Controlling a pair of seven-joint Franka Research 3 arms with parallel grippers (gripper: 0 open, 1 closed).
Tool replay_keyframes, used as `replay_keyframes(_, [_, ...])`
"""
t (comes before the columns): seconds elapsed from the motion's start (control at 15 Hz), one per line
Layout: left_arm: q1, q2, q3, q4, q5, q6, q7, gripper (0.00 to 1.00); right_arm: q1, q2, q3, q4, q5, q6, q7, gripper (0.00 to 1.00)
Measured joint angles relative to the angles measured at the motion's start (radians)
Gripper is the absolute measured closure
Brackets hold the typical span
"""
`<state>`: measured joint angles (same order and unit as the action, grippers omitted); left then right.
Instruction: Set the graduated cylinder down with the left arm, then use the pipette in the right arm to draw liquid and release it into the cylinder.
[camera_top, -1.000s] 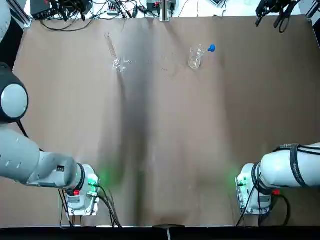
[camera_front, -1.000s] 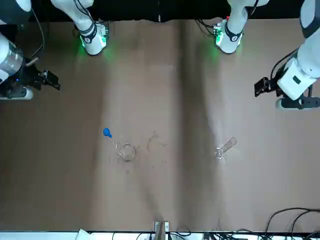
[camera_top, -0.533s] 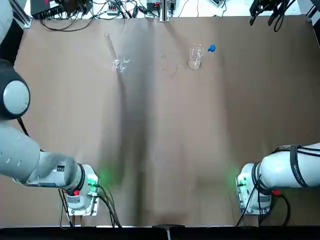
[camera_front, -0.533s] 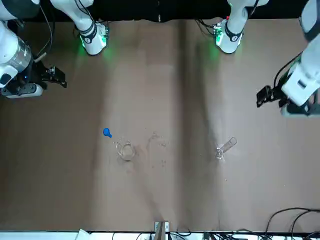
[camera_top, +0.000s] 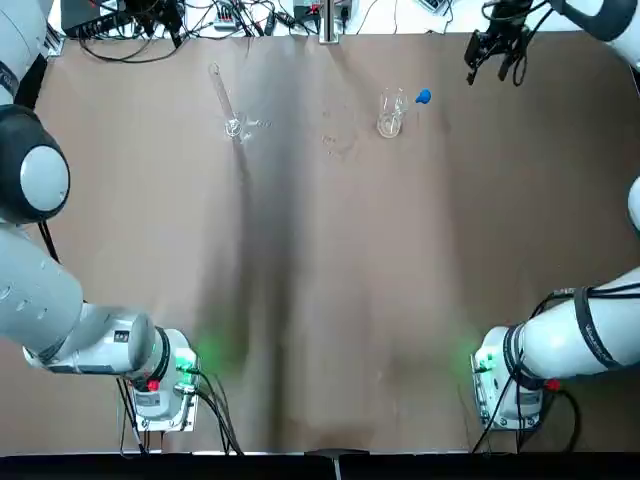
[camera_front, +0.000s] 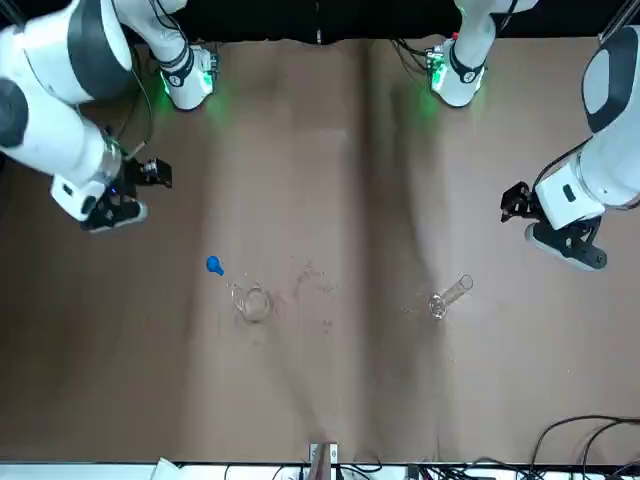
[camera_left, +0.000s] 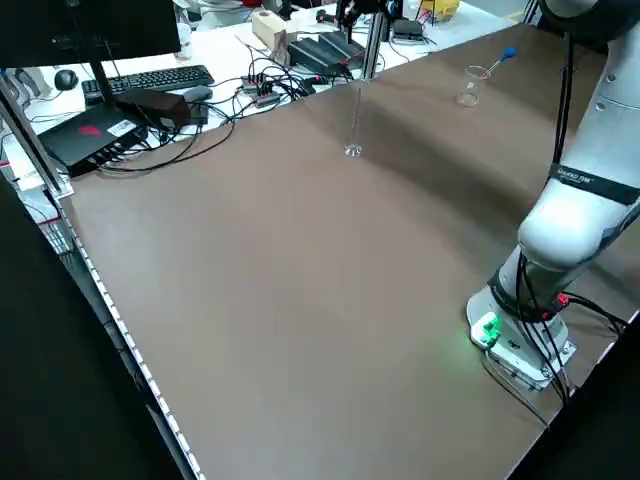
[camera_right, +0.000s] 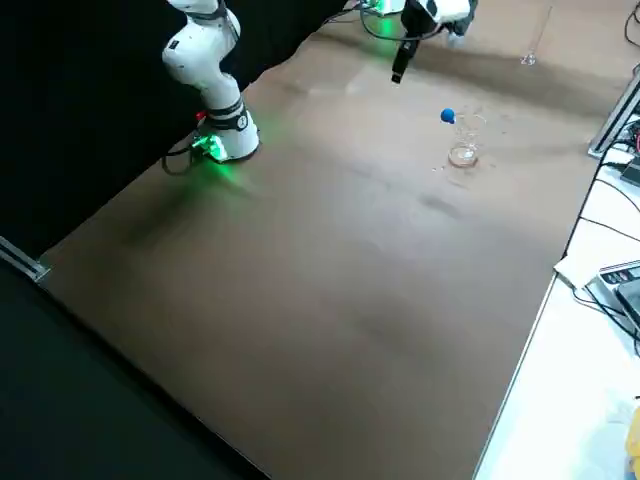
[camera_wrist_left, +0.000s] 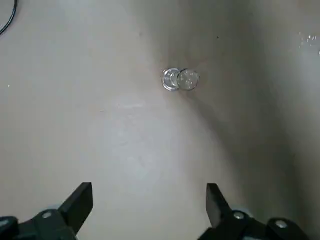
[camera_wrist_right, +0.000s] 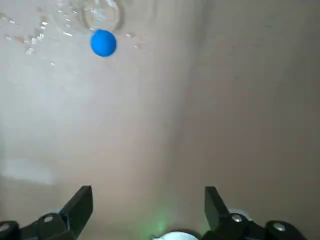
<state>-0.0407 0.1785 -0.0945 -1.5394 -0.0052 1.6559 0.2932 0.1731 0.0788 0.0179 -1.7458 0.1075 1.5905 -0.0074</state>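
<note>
Right now, nobody has hold of anything.
Right gripper (camera_wrist_right: 145, 200): jaws spread wide and empty, hanging over bare table with the pipette's blue bulb ahead of it, near but apart.
Left gripper (camera_wrist_left: 149, 197): jaws also wide and empty, looking straight down at the graduated cylinder (camera_wrist_left: 179, 79), which stands apart from the fingers.
Graduated cylinder: upright on its foot at the far left of the table (camera_top: 320, 300), free of any grip, so the set-down looks done already.
Pipette (camera_top: 422, 98): bulb poking up beside the rim of the beaker (camera_top: 389, 116), far right of centre, its tube apparently resting in the glass.
Liquid: too clear to make out in the beaker.
Step in hand: right arm closing on the pipette for the pick-up, I'd say.
Next move: line the open fingers up either side of the bulb or the tube just below it, drop, and pinch gently.
Since a second ago: both grippers have swung inward from the table's outer edges toward the glassware; cylinder, beaker and pipette haven't budged.
</note>
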Motion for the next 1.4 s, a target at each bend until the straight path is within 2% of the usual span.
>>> replay_keyframes(0.27, [0.088, 0.033, -0.001, -0.01, -0.003, 0.0, 0.271, 0.0, -0.001, 0.083, -0.001, -0.001, 0.157, 0.105, -0.003, 0.0])
replay_keyframes(0.47, [0.172, 0.109, -0.001, -0.01, -0.074, 0.01, 0.549, 0.0, -0.016, 0.159, -0.008, -0.001, 0.277, 0.192, -0.003, 0.0])
replay_keyframes(0.6, [0.178, 0.138, -0.001, -0.008, -0.115, 0.021, 0.659, 0.0, -0.033, 0.206, -0.011, -0.002, 0.345, 0.202, -0.004, 0.0])
replay_keyframes(0.87, [0.182, 0.158, -0.005, -0.007, -0.228, 0.025, 0.763, 0.0, -0.055, 0.277, -0.013, 0.0, 0.486, 0.254, -0.005, 0.0])
replay_keyframes(1.0, [0.211, 0.177, -0.004, -0.009, -0.317, 0.025, 0.867, 0.0, -0.057, 0.297, -0.013, 0.001, 0.523, 0.283, -0.005, 0.02])
replay_keyframes(1.07, [0.233, 0.198, -0.003, -0.011, -0.365, 0.024, 0.94, 0.0, -0.056, 0.308, -0.013, 0.001, 0.53, 0.293, -0.005, 0.07])
replay_keyframes(1.27, [0.303, 0.297, -0.002, -0.015, -0.488, 0.025, 1.144, 0.0, -0.053, 0.329, -0.011, 0.001, 0.535, 0.336, -0.005, 0.1])
replay_keyframes(1.4, [0.335, 0.38, -0.002, -0.015, -0.582, 0.028, 1.268, 0.0, -0.05, 0.331, -0.011, 0.002, 0.535, 0.347, -0.005, 0.2])
